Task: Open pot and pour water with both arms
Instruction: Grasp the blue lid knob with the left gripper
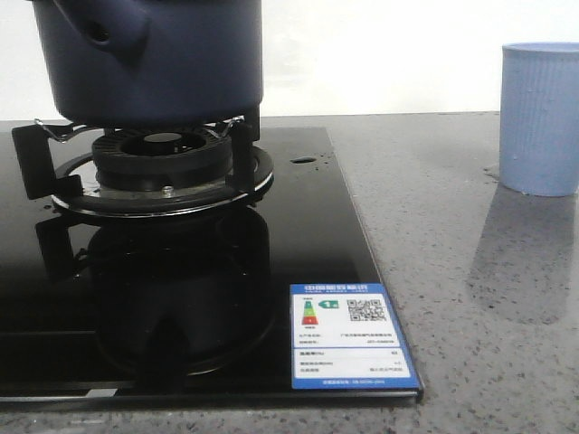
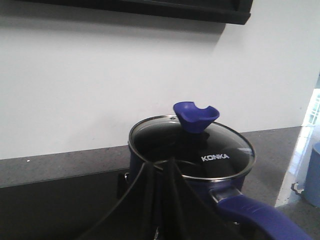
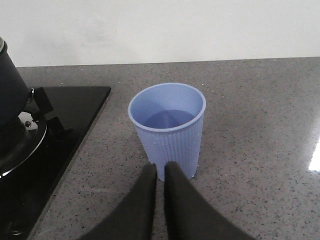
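The right gripper (image 3: 160, 175) has its fingers together, close before the pale blue ribbed cup (image 3: 170, 127) on the speckled counter (image 3: 260, 140). The left gripper (image 2: 162, 172) looks nearly closed on nothing. Beyond, the navy pot (image 1: 154, 59) sits lidded on the burner (image 1: 163, 163)

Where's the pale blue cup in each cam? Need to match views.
Front: cup at the right edge, standing on the grey counter.
Left wrist: only a sliver at the right edge, beyond the pot.
Right wrist: centre, ahead of the right gripper.
Shared landmark: the pot on the black stove.
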`<state>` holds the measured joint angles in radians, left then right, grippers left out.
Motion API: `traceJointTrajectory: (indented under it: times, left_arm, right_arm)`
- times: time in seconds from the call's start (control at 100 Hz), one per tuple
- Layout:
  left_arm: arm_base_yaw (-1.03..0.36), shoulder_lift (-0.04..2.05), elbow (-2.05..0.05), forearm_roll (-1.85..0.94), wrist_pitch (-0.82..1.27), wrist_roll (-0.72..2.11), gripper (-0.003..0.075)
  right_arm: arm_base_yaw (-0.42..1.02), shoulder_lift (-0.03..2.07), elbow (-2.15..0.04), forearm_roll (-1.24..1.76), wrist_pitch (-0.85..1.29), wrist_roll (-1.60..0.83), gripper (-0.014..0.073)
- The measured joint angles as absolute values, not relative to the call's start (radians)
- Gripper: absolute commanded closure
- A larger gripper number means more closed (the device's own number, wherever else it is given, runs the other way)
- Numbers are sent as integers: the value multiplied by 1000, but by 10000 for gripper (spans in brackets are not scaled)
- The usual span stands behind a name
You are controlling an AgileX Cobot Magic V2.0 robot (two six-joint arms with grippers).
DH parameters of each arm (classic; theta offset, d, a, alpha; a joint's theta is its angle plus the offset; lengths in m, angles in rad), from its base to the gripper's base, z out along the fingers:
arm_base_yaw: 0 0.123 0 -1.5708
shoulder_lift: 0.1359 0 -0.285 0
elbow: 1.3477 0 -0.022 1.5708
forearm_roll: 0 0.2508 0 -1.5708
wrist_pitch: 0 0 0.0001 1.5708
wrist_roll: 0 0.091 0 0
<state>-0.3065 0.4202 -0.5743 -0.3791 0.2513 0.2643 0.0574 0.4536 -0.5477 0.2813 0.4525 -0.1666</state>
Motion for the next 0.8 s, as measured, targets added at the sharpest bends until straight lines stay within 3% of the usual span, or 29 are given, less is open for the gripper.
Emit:
traceJointTrajectory:
  times: [0.09,0.14,0.3,0.8]
  left_arm:
    - [-358,465,-581,-379,208,264,547]
    - [-387,491,-581,-379,181,264,470]
    - [-473,580,-583,-379,97,264,276]
    - [-530,892,-645,-379,-116,264,199]
  right_arm:
    - [57,454,-548,286,456,-167,188]
    - [57,454,-548,288,456,-167,120]
    - [57,454,-548,288,458,-169,123]
    - [57,454,-548,290,460,-169,123]
